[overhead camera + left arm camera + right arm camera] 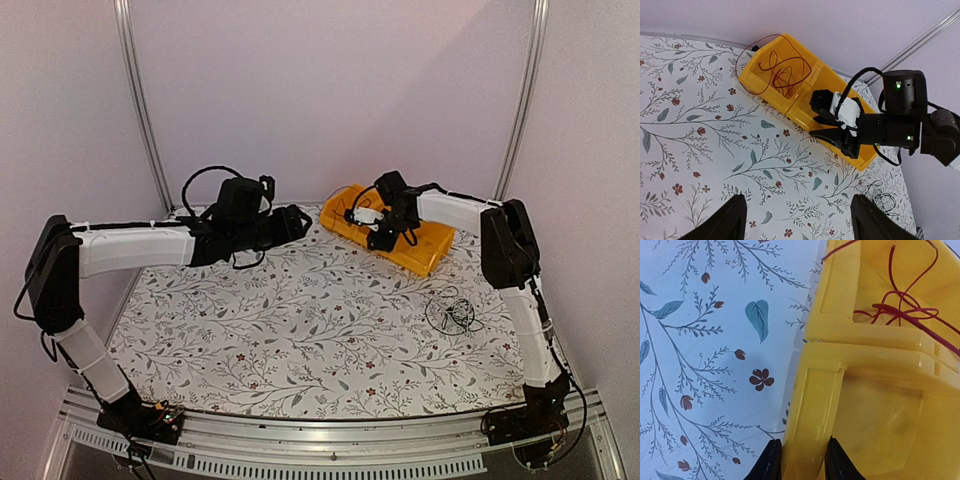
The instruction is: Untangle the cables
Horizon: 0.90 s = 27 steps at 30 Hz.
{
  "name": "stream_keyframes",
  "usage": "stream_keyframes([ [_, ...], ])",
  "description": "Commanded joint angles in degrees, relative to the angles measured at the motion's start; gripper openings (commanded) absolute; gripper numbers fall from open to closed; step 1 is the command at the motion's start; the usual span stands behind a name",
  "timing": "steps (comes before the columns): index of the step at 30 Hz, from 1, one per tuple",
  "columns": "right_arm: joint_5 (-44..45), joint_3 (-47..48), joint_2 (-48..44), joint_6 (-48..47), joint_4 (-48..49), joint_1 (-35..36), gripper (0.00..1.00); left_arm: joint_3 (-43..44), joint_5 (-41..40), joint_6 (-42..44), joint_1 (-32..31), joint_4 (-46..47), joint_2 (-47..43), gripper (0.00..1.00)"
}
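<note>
We see the cables in 2 places. 1 red-brown cable (784, 70) lies coiled in the end compartment of the yellow bin (425, 250), with a loop hanging over the rim. The loose bundle (452, 312) of thin dark and pale wires sits on the flowered table (280, 330), just beside the right arm's upper arm.

In the top view the bin's long axis runs from about 10 o'clock to 4 o'clock.

The right gripper (803, 442) hangs over the bin's nearer compartment. Its 2 fingers are narrow and straddle the bin's side wall. We cannot tell whether they are pinching that wall or only flanking it, and no cable is between them. In the right wrist view the red-brown cable lies at about 1 o'clock from those fingers, 1 compartment along.

The left gripper (798, 200) is spread wide and holds nothing. It hovers over the table, apart from the bin.

In the top view the loose bundle lies between 4 and 5 o'clock from the right gripper and about 4 o'clock from the left, well apart from it. We judge the right arm much the nearer for the next pick. It would have to lift clear of the wall and swing back toward its own base.
</note>
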Motion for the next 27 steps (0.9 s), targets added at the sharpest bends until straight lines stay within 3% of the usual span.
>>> stream_keyframes([
  [1,-4.79,-8.87,-5.74,-0.58,-3.67,1.09,0.28,0.65,2.19,-2.92,2.93,1.54,3.41,0.74],
  [7,-6.67,-16.06,-12.22,0.31,-2.43,1.42,0.28,-5.39,7.99,-9.92,6.66,8.62,7.06,0.69],
  [11,-7.76,-16.24,-13.21,0.99,-3.77,1.59,0.28,-5.03,6.97,-5.35,8.29,12.0,10.93,0.68],
  [17,-8.21,-18.05,-14.0,1.18,-4.1,1.68,0.29,5.44,13.19,1.85,11.89,12.59,23.04,0.67],
  [27,-8.49,-19.78,-14.15,2.27,-3.77,1.68,0.31,23.01,14.7,1.8,14.44,6.49,38.29,0.6],
])
